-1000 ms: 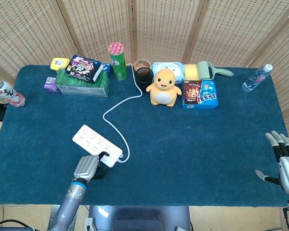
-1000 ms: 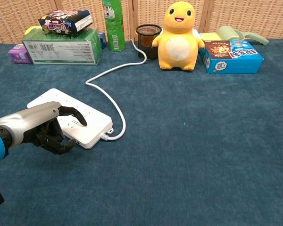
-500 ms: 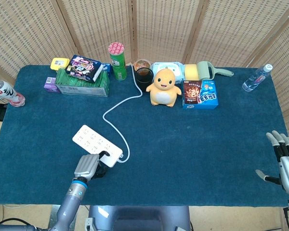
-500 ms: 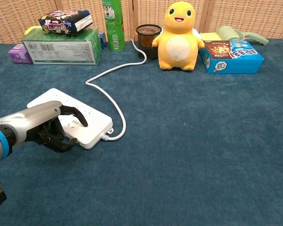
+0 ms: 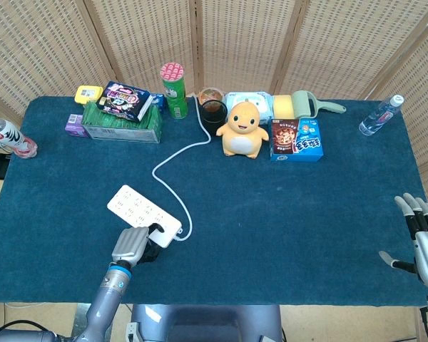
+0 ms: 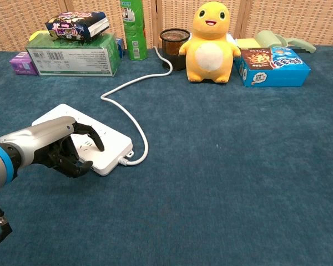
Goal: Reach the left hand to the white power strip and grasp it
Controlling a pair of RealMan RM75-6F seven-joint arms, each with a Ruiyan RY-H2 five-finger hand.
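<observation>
Power strip (image 5: pixel 143 215) lies flat on blue bench (image 5: pixel 285 214), near-left area, cord (image 5: pixel 172 153) running to rear. Left hand (image 5: pixel 133 246) at its near end, fingers (image 6: pixel 91 136) curled over edge, touching; firm grip not confirmable. Right hand (image 5: pixel 422 239) at bench's far right edge, fingers spread, holding nothing.

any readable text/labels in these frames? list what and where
No text reads clearly in either view.
Green box: barcode and print, too small.
Blue snack box: lettering blurred.
Dark snack bag: graphics, illegible.
Green canister: label blurred.
Water bottle: label too small.
White power strip: no readable marking.
</observation>
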